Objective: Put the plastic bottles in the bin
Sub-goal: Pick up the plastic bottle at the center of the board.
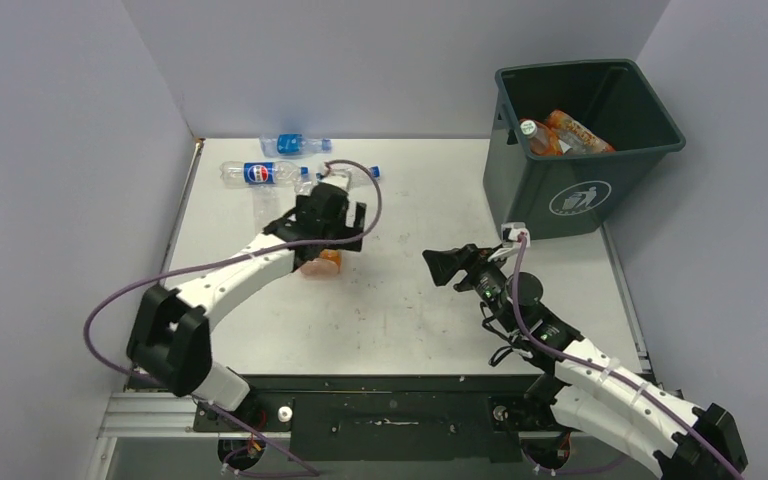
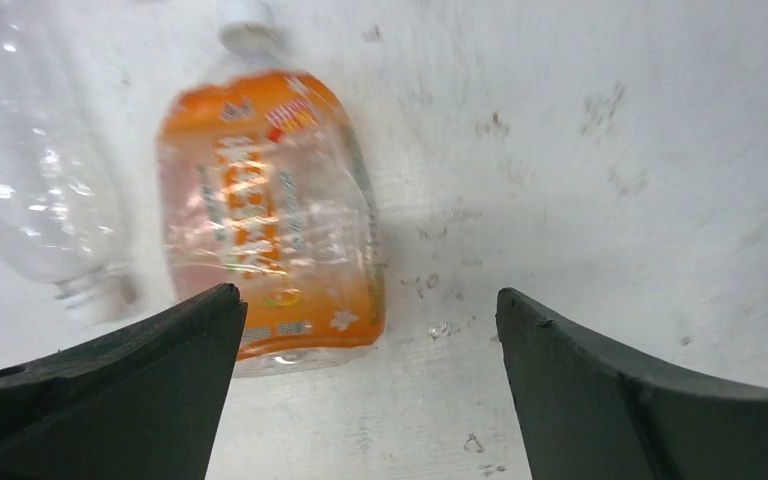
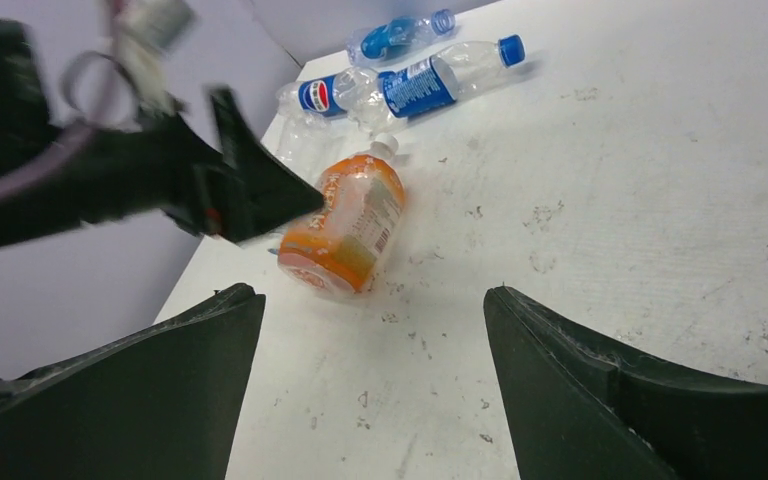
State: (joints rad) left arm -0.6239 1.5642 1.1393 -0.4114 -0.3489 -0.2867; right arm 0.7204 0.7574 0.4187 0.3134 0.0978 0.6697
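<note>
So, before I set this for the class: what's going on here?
A robot is tidying up. The left gripper hovers open over an orange bottle lying on the table, not yet gripping it. The right gripper is open and empty mid-table. Some bottles already lie in the bin; blue-labelled bottles lie at the table's far edge.

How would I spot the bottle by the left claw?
On the pale grey table, find the left gripper. Beneath it lies a squat clear plastic bottle with an orange label and white cap. The neighbouring bottles are slimmer, blue-labelled or unlabelled.
</note>
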